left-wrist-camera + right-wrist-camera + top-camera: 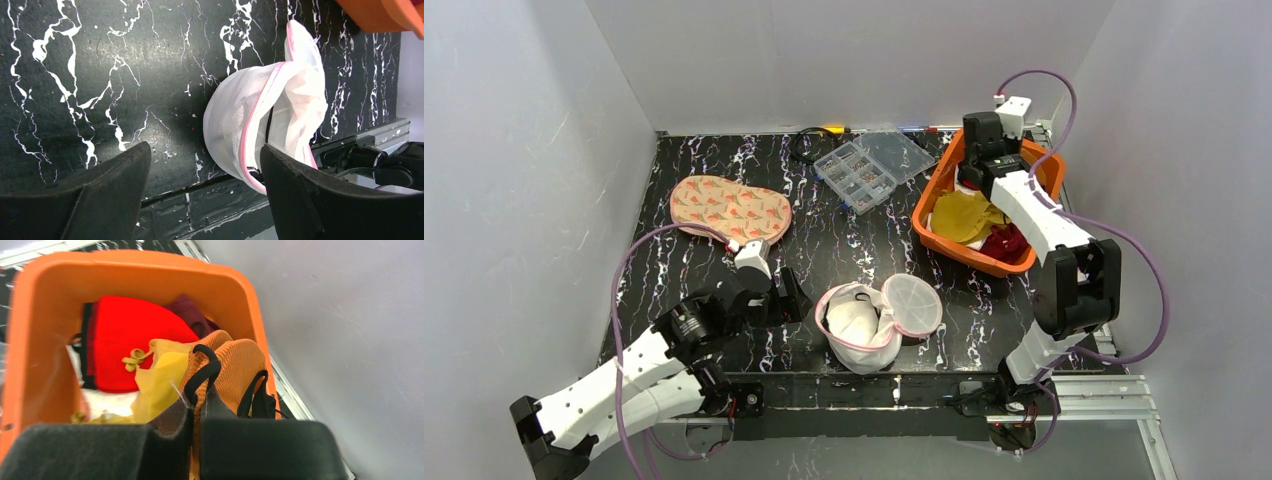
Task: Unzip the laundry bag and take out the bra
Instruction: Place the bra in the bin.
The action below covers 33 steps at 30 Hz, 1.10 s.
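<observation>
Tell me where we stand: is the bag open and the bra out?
Done: the laundry bag lies unzipped, its round lid flipped open. In hand: the right gripper is shut on an orange ribbed garment with black straps, likely the bra, over the orange basket. The left gripper is open beside the bag. Left: release it; whether anything remains in the bag is unclear.

Laundry bag (861, 325) white mesh, pink rim — table (824, 250) black, white veining — basket (150, 270) orange; bra (235, 365) orange-ribbed, black straps.
</observation>
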Tool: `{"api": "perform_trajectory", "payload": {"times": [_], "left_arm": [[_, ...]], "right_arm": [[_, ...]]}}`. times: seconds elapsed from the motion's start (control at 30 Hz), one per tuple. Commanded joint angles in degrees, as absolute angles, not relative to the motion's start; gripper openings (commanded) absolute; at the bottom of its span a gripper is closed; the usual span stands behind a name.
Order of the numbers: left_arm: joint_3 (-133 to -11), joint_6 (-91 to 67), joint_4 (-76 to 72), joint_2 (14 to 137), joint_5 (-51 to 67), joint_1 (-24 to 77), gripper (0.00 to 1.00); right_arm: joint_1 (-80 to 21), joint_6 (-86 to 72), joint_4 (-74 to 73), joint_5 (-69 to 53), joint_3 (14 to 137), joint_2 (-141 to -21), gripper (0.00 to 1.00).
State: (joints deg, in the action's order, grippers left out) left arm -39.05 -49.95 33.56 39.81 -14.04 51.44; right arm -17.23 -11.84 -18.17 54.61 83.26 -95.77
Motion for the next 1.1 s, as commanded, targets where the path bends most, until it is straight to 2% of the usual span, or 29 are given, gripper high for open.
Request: {"api": "perform_trajectory", "payload": {"times": [0.0,0.47,0.5,0.67,0.83,0.93,1.0,1.07], "left_arm": [[-37.71,-50.06,35.61,37.09,-17.74,51.24,0.77],[-36.78,-49.55,34.83,40.32,-18.49,51.24,0.77],[-36.68,-49.55,34.62,40.43,-18.46,51.2,0.77],[-36.56,-49.74,34.54,41.42,-18.23,51.24,0.77],[-36.82,-49.97,34.67,41.47,-17.89,51.19,0.77],[-36.95,-50.1,34.7,41.16,-17.43,51.22,0.77],[-37.08,-50.38,35.33,40.79,-17.53,51.23,0.77],[-37.09,-50.78,36.16,40.23,-17.78,51.23,0.78]], "right_arm": [[-13.28,-12.87,-10.65,52.34,80.7,-95.57,0.01],[-12.83,-13.61,-10.76,46.25,81.54,-104.86,0.01],[-12.91,-13.48,-10.95,45.85,81.64,-105.37,0.04],[-12.83,-13.22,-11.23,42.6,81.15,-105.88,0.45],[-12.9,-13.98,-11.59,39.51,82.09,-103.96,0.7],[-12.88,-16.2,-13.0,37.9,83.6,-101.38,0.91],[-12.84,-19.14,-14.47,36.66,84.74,-99.06,0.98],[-12.88,-22.33,-15.41,33.98,85.56,-95.98,0.99]]}}
